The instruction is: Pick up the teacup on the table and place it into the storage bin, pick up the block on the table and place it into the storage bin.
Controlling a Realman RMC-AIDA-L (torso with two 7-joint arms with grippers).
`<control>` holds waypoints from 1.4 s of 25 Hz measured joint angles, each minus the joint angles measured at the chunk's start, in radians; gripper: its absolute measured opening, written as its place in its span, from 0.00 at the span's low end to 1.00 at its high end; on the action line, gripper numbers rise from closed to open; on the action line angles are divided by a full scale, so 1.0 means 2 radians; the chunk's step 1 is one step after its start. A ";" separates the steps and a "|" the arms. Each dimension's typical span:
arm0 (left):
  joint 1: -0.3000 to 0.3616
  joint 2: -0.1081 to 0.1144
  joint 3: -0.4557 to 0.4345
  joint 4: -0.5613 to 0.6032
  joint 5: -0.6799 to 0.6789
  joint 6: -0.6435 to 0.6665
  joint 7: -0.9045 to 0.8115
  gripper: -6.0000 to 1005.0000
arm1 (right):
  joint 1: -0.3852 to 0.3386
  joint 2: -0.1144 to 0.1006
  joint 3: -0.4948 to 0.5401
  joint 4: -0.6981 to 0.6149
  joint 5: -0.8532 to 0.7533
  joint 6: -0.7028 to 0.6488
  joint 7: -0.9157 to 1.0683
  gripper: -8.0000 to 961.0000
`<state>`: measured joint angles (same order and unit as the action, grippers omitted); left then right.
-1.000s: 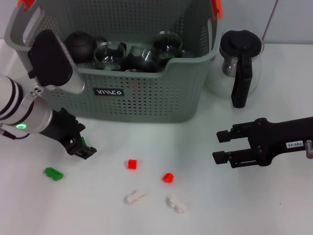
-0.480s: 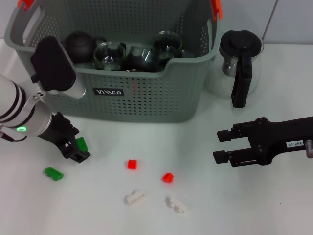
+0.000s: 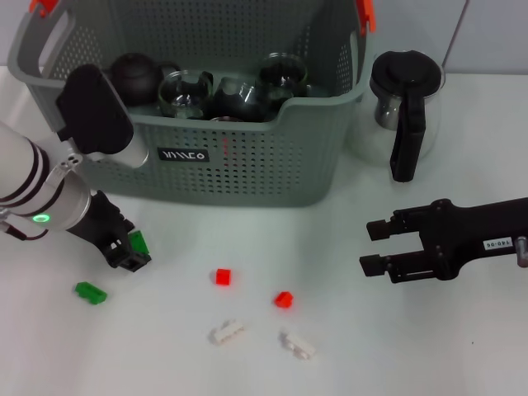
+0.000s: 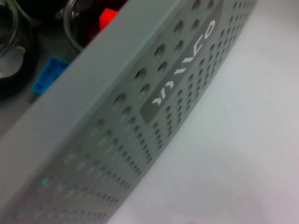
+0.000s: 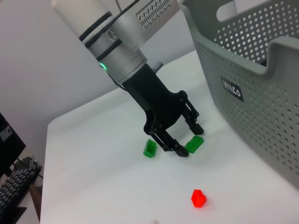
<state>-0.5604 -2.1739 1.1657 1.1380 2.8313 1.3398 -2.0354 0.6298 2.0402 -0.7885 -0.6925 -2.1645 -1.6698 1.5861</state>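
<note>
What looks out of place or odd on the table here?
Nothing is spilled or broken. Small blocks lie scattered before the storage bin: one green block, two red, two white. The left gripper is part open beside another green block.

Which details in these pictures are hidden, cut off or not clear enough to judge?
- Head view: whether the left gripper grips the green block; the fingers cover the contact.
- Head view: the storage bin back rim is cut off by the top edge.
- Head view: the glass cups inside overlap, so their count is uncertain.
- Left wrist view: the blue block and red block in the bin are blurred.
- Right wrist view: no fingers of the right gripper show.
</note>
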 joint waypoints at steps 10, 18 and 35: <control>-0.009 0.001 0.005 -0.012 0.007 -0.001 -0.013 0.58 | -0.003 -0.001 0.000 0.001 0.000 0.000 0.000 0.73; -0.008 0.000 0.005 -0.010 0.008 0.001 -0.020 0.53 | -0.005 -0.001 0.000 0.001 0.000 0.000 0.000 0.73; -0.012 0.005 -0.043 0.091 -0.063 0.143 -0.011 0.44 | -0.006 -0.001 -0.001 -0.001 0.000 -0.001 0.000 0.73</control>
<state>-0.5844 -2.1648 1.0788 1.3195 2.7045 1.6253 -2.0583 0.6182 2.0388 -0.7900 -0.6943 -2.1643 -1.6716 1.5862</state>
